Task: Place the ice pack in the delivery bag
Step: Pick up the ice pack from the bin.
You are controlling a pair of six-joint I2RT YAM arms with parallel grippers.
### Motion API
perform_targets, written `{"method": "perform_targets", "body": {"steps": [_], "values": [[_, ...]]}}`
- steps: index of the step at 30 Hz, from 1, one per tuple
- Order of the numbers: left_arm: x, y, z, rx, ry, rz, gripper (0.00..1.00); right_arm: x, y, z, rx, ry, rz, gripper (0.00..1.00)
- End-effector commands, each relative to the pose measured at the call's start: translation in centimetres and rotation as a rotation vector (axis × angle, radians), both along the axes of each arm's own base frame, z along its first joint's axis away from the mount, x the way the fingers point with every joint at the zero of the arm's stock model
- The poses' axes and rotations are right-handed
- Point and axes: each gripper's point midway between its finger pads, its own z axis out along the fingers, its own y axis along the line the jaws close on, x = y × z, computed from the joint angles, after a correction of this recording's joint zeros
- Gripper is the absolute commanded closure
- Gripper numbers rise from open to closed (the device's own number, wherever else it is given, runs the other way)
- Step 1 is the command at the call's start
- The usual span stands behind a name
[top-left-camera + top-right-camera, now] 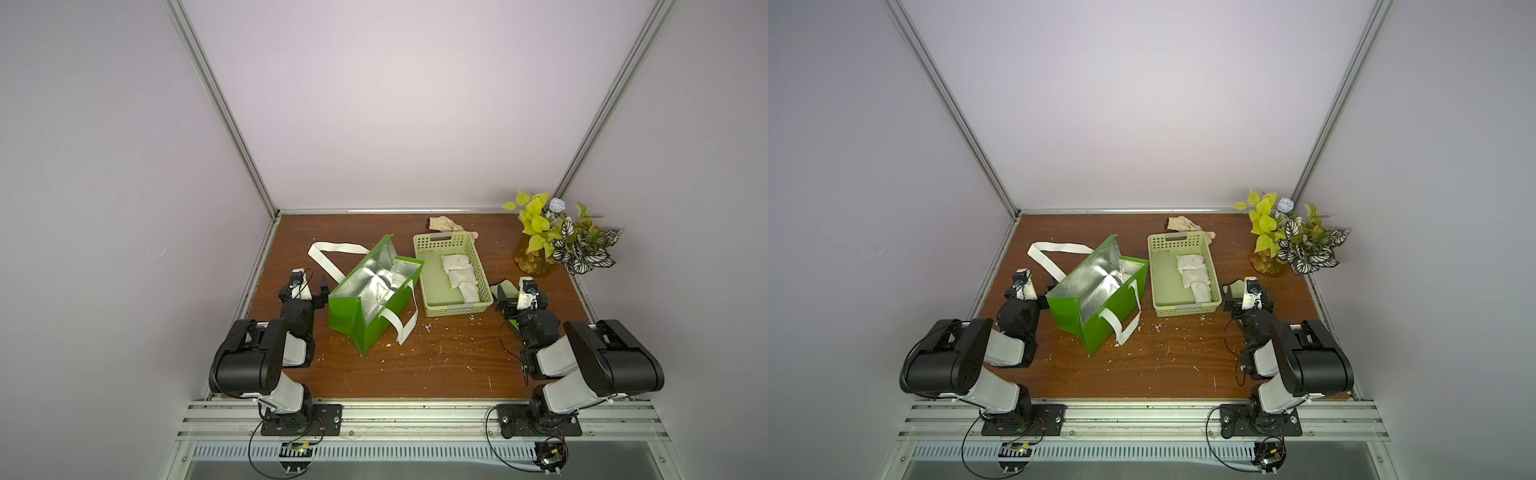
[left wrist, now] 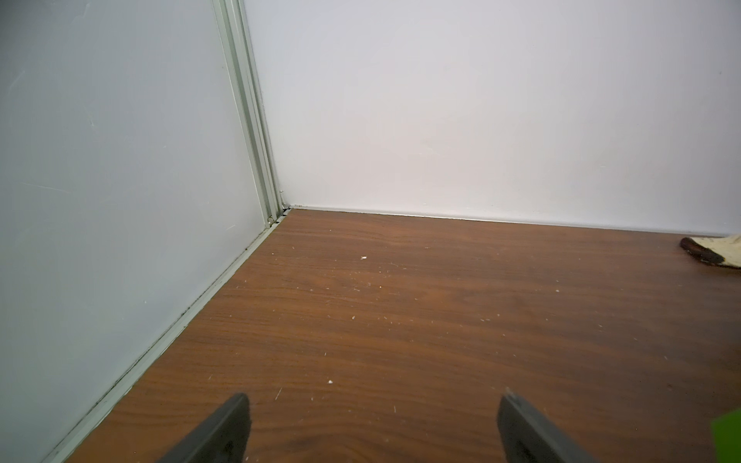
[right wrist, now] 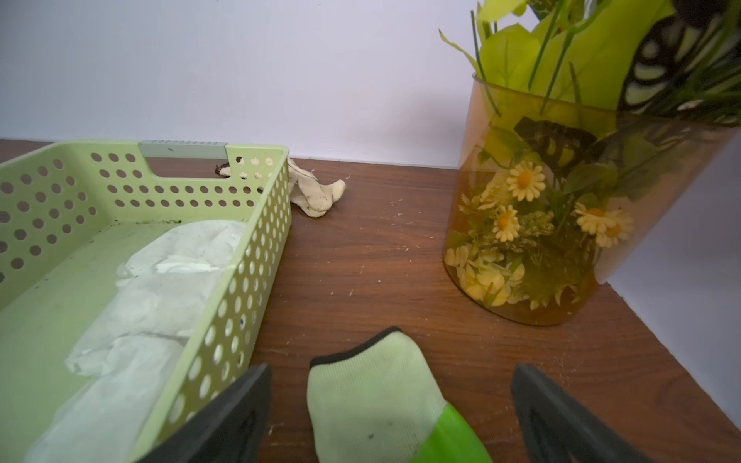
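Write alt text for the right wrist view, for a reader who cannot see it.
A pale green perforated basket holding white ice packs sits on a wooden table. The right gripper is open, its fingers flanking a pale green glove; an amber vase of artificial flowers stands beyond.

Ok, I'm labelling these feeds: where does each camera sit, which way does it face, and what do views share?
Top views: high over the robot's base, looking down and forward at table, bag and basket; left arm and right arm show.
Left wrist: low, facing the table's far-left corner; open left gripper shows.
Right wrist: low, facing basket, vase, glove; open right gripper shows.
Shared: basket in top and right wrist views.
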Motion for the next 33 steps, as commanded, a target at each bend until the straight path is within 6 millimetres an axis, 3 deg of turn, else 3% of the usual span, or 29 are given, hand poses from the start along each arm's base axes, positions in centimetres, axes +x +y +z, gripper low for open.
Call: {"method": "perform_targets", "body": {"steps": [1, 8, 13, 17, 19, 26, 28, 33], "values": [[-1.9, 0.7, 3.1, -0.010, -0.110, 0.052, 0.02, -0.4, -0.6, 4.5, 0.024, -0.179, -0.034, 0.01], [-3.4, 4.5, 8.3, -0.208, -0.125, 0.279, 0.02, -0.9, 0.2, 6.8, 0.053, -0.131, 0.012, 0.01], [-2.7, 3.8, 13.3, -0.324, -0.035, 0.237, 0.02, -1.4, 1.7, 9.3, 0.128, -0.059, 0.089, 0.01], [-2.1, 1.1, 18.9, -0.332, 0.061, 0.092, 0.02, -1.3, 3.6, 11.6, 0.233, 0.021, 0.170, 0.01], [-2.3, -0.1, 21.1, -0.327, 0.113, 0.022, 0.02, -1.1, 4.4, 11.6, 0.277, 0.111, 0.192, 0.01], [-4.7, -6.3, 29.3, -0.269, 0.144, -0.282, 0.02, -0.2, 9.5, 13.0, 0.252, 0.350, 0.397, 0.01], [-4.9, -8.2, 29.8, -0.251, 0.182, -0.351, 0.02, 0.2, 10.4, 13.2, 0.218, 0.386, 0.413, 0.01], [-4.8, -13.6, 28.3, -0.093, 0.330, -0.388, 0.02, 1.7, 11.2, 12.3, 0.120, 0.493, 0.385, 0.01]]}}
